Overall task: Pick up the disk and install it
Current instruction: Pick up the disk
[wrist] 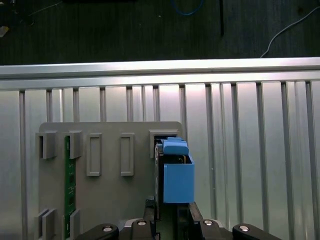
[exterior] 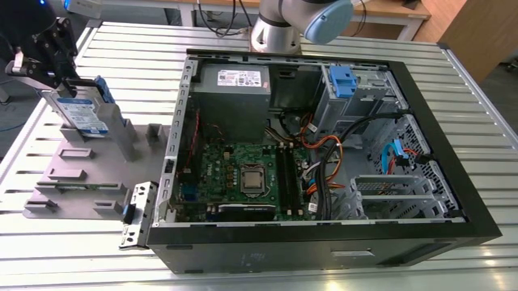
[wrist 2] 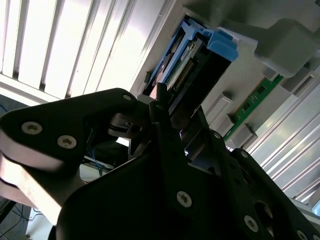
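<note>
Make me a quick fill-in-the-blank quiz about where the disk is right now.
1. The disk stands ___ in the grey holder.
2. The holder sits on the exterior view's ___ of the computer case.
3. The tool is at the disk's ___ edge.
Missing words: upright; left; top.

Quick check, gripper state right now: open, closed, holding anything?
Gripper: closed on the disk, gripped at its upper end.

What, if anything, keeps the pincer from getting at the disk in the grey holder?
Seemingly nothing, so probably yes: the pincer is right at the upper edge of the upright disk, with nothing between them.
</note>
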{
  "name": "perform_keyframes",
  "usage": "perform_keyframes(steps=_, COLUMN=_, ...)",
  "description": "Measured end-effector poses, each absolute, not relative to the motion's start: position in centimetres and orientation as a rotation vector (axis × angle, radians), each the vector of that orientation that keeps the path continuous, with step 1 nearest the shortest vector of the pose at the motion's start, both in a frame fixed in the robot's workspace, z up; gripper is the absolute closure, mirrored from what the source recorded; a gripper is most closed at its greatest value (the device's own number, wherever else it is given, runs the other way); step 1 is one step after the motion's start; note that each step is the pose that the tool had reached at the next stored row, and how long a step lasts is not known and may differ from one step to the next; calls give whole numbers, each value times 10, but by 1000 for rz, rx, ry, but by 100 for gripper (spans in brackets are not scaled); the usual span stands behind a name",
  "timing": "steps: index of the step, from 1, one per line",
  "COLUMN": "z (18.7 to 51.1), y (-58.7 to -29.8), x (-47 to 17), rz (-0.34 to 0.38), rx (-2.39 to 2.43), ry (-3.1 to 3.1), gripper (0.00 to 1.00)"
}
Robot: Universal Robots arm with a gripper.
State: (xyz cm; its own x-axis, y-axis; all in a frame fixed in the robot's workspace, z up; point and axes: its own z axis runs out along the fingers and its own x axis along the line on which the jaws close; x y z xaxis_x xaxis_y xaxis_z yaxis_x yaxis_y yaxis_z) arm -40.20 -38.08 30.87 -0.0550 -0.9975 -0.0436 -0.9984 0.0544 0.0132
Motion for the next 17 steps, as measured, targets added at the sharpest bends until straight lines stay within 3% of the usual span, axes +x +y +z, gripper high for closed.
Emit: perform_keyframes(steps=17, z=309, y=-381, x=-402, rz=62, rx=-2157, ry=2253, gripper=65)
